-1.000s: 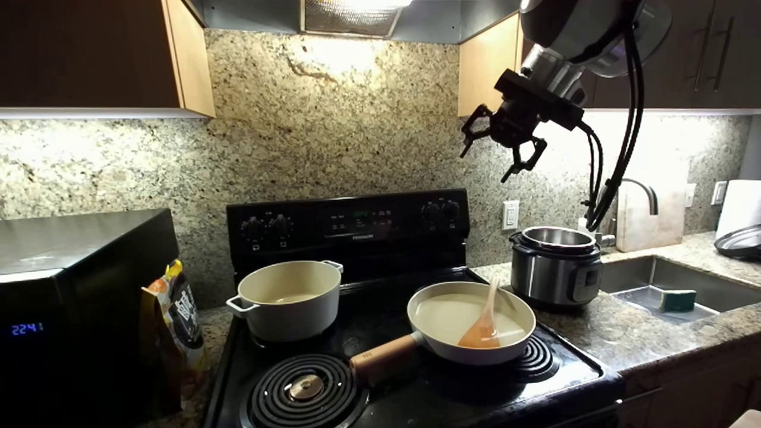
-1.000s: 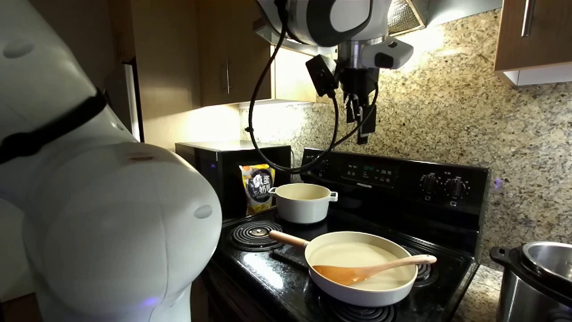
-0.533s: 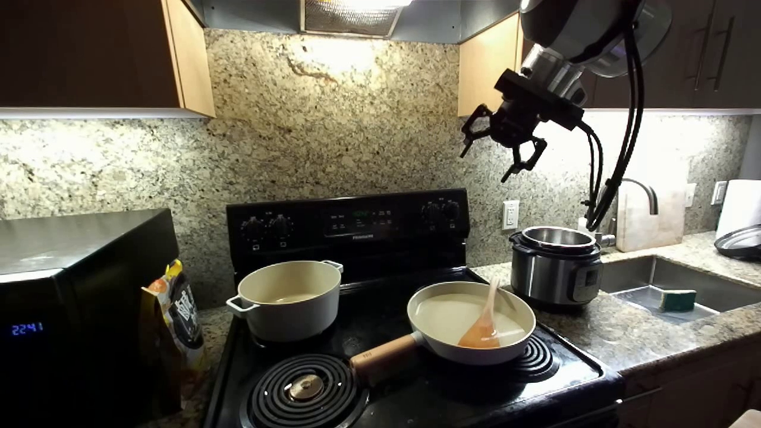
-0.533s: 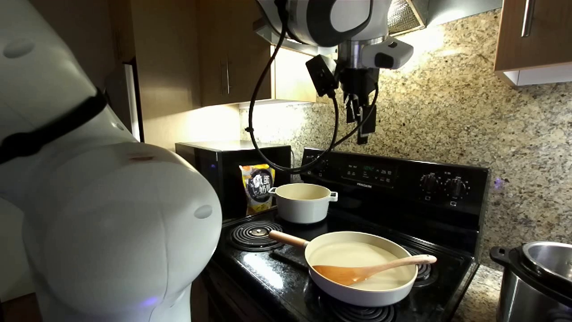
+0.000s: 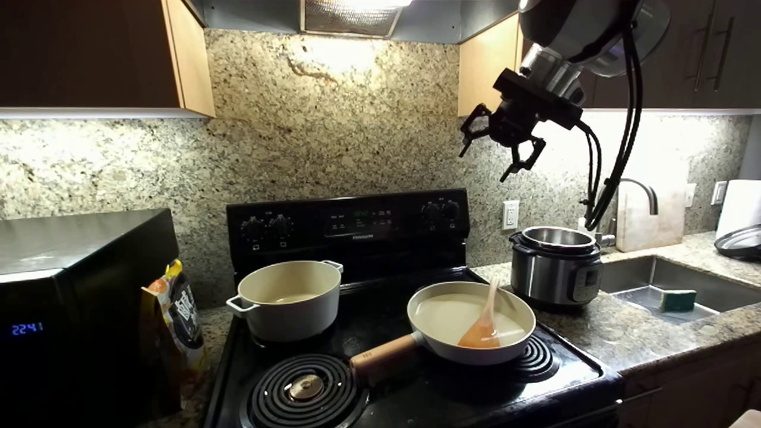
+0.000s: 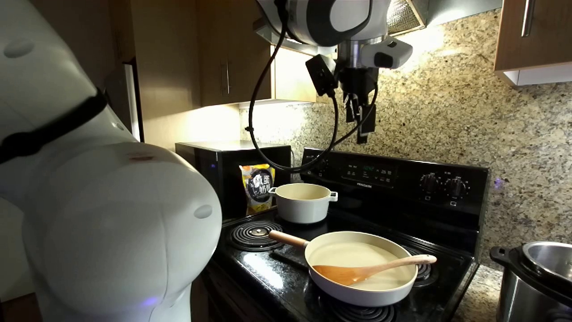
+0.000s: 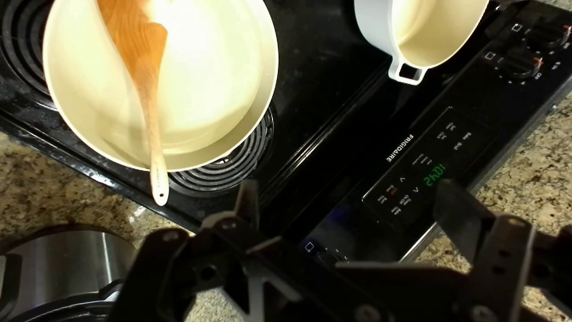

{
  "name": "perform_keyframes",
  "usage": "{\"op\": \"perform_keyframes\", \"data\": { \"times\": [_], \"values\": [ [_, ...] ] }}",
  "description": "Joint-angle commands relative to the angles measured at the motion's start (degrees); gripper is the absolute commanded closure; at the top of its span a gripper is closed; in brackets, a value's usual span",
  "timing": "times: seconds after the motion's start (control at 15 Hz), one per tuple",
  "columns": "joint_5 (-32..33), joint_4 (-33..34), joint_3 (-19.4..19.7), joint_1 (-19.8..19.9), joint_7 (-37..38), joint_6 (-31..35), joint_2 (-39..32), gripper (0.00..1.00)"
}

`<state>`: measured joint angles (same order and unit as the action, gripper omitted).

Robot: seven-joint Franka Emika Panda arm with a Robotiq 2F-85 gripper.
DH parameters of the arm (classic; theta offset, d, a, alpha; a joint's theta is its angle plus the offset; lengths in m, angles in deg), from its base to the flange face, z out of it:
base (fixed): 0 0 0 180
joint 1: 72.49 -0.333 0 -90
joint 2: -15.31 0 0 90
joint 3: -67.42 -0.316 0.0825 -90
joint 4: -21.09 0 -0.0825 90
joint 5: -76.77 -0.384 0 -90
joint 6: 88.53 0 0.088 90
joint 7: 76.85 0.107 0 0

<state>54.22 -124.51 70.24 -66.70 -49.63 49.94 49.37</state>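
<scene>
My gripper hangs high in the air above the stove, jaws spread wide, holding and touching nothing. In the wrist view its fingers stand far apart, with the stove's control panel showing beyond the gap. Below, a cream frying pan with a wooden handle sits on the stove. A wooden spatula lies in it, blade on the pan's bottom and handle resting over the rim. Toward the back of the stove stands a white two-handled pot, its visible inside showing no contents.
A steel pressure cooker stands on the counter beside the stove, near a sink with a green sponge. A black microwave and a snack bag are on the opposite side. Cabinets and the range hood hang overhead.
My arm has shifted only very slightly, and the gripper stays open. The pan, spatula and pot have not moved.
</scene>
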Motion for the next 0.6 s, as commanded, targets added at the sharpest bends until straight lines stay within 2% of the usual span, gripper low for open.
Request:
{"op": "perform_keyframes", "data": {
  "times": [0.0, 0.53],
  "values": [
    [0.04, 2.84, -1.64, 0.96, 2.47, -0.98, -2.56, 0.0],
    [6.47, 8.5, -5.63, 5.21, 15.91, -5.51, -7.85, 0.0]
  ]
}}
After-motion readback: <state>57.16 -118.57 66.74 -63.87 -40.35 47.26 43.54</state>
